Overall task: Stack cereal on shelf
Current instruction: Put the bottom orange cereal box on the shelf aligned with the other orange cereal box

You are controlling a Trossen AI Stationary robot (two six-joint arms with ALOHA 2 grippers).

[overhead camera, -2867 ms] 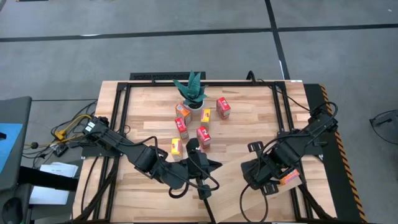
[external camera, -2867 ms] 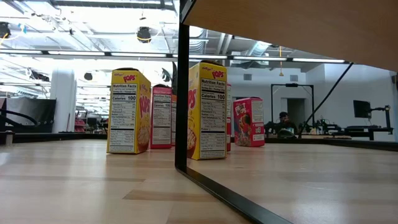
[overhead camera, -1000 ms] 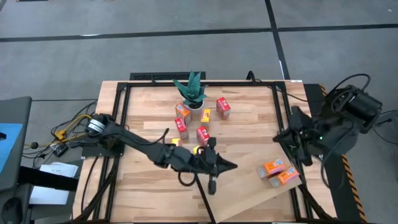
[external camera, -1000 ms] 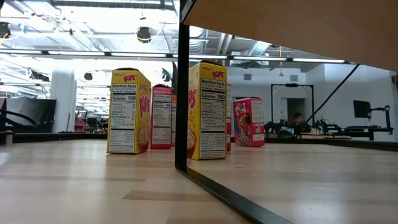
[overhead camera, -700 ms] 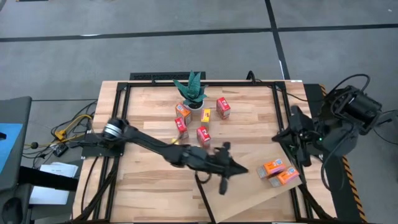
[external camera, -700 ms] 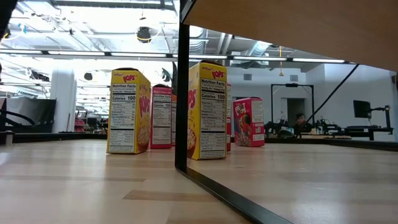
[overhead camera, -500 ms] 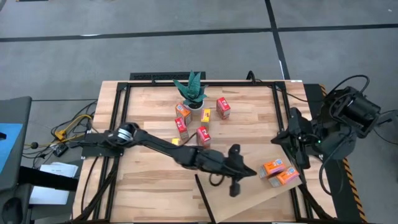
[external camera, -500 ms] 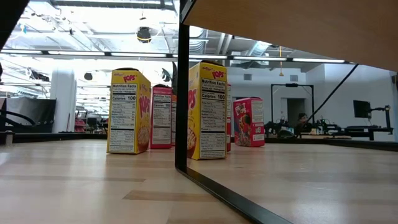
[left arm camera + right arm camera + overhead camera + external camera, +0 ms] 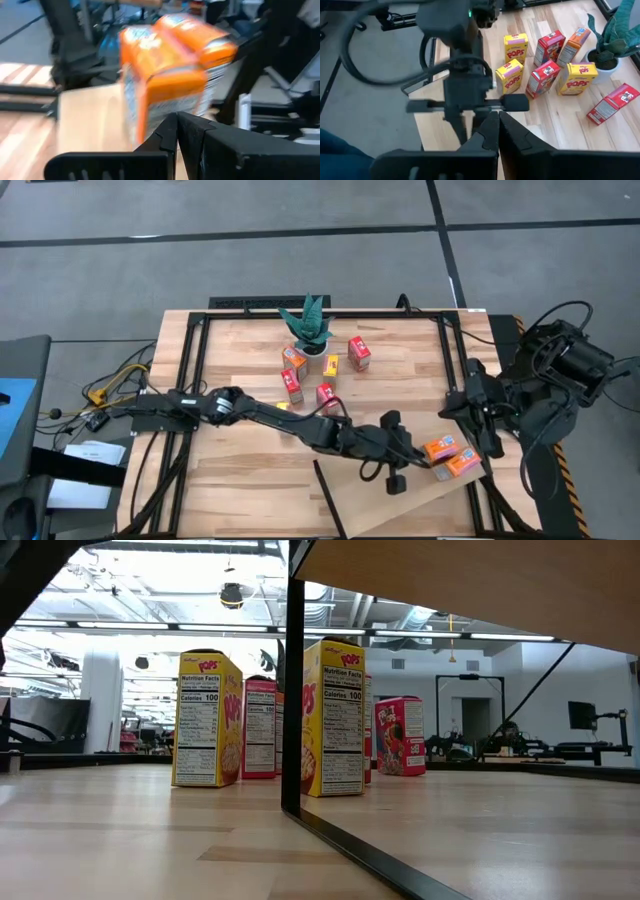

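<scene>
Two orange cereal boxes (image 9: 449, 455) stand side by side on the pale shelf (image 9: 400, 502) at the table's near right. My left arm reaches across the table. Its shut gripper (image 9: 419, 463) is level, right up against the left side of the orange boxes (image 9: 170, 65). More cereal stands by the plant at the far middle: yellow boxes (image 9: 516, 46) and red boxes (image 9: 542, 78). One red box (image 9: 612, 102) stands apart. My right gripper (image 9: 455, 412) hangs shut above the table's right side, holding nothing. My left gripper comes level from the table's left. Its shut fingertips (image 9: 172, 125) stand at the left side of the orange boxes (image 9: 165, 95). Whether they touch the boxes I cannot tell.
A green potted plant (image 9: 309, 328) stands at the far middle among the boxes. A black frame runs round the table's edge (image 9: 190, 370). In the low view the shelf's dark upright (image 9: 292, 690) stands before the yellow boxes (image 9: 207, 720). Bare planks lie at the near left.
My left gripper has swept along the table's near side toward the right edge, sinking a little and staying shut, until it reached the orange boxes. The boxes have kept their place.
</scene>
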